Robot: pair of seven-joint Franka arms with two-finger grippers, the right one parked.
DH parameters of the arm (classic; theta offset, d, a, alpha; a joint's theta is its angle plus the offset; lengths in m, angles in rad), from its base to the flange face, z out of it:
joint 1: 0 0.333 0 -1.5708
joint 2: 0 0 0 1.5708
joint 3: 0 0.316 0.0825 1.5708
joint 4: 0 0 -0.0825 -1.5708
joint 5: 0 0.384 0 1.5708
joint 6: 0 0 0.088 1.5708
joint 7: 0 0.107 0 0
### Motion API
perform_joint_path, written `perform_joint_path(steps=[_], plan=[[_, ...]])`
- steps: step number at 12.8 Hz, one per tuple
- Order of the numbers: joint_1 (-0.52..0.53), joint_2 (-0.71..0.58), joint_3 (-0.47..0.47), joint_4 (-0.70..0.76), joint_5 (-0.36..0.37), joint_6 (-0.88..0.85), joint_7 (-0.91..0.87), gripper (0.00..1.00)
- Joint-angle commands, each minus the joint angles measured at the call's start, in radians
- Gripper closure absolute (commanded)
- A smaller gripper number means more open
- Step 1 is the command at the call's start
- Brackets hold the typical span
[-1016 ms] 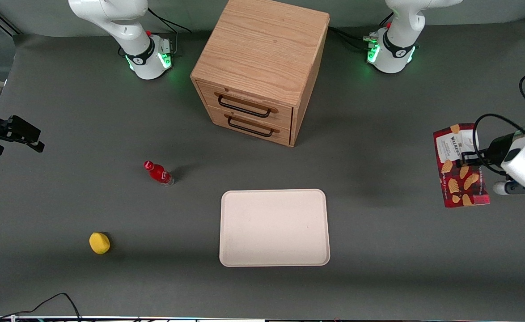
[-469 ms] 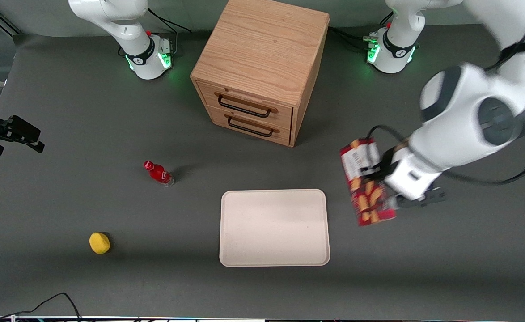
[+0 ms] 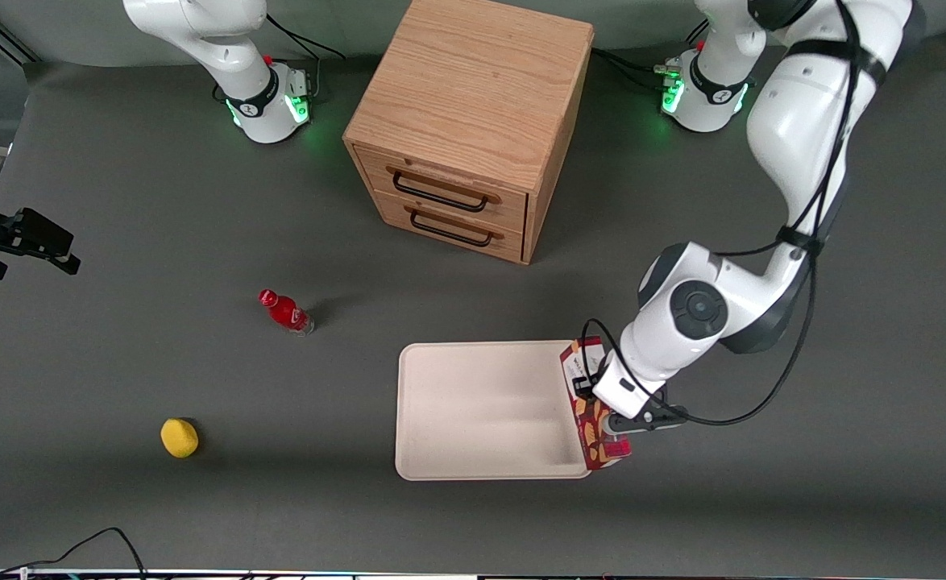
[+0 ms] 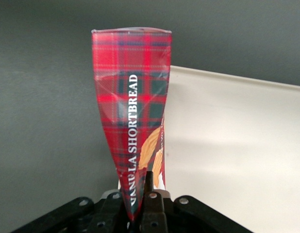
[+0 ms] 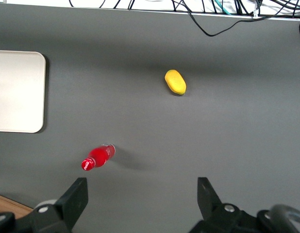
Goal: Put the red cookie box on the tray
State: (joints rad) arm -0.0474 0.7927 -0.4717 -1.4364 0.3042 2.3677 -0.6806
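Note:
My left arm's gripper is shut on the red cookie box, a slim dark-red tartan box with biscuit pictures. It holds the box on edge over the rim of the cream-white tray at the tray's end toward the working arm. The arm's wrist hides the middle of the box. In the left wrist view the box sticks out from between the shut fingers of the gripper, with the tray beside and under it. The tray's other end shows in the right wrist view.
A wooden two-drawer cabinet stands farther from the front camera than the tray. A small red bottle and a yellow lemon-like thing lie toward the parked arm's end; both show in the right wrist view, the bottle and the yellow thing.
The left arm has swung from the working arm's end of the table to the tray's edge, carrying the red cookie box with it.

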Motion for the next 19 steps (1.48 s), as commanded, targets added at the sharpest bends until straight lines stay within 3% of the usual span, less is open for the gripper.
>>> perform_joint_path(steps=[1,4,6,9,11,13,16,19], plan=[[-0.017,0.031,-0.001,0.011,0.085,0.039,-0.03,1.0],[-0.02,0.046,0.001,-0.002,0.102,0.083,-0.046,1.0],[-0.022,0.051,0.004,-0.012,0.127,0.088,-0.046,0.0],[0.003,0.014,0.002,-0.041,0.125,0.061,-0.05,0.0],[0.024,-0.065,-0.007,-0.052,0.098,-0.104,-0.043,0.0],[0.038,-0.229,0.011,-0.049,-0.079,-0.328,0.028,0.0],[0.038,-0.462,0.184,-0.039,-0.279,-0.594,0.273,0.0],[0.034,-0.656,0.374,-0.048,-0.33,-0.881,0.594,0.0]])
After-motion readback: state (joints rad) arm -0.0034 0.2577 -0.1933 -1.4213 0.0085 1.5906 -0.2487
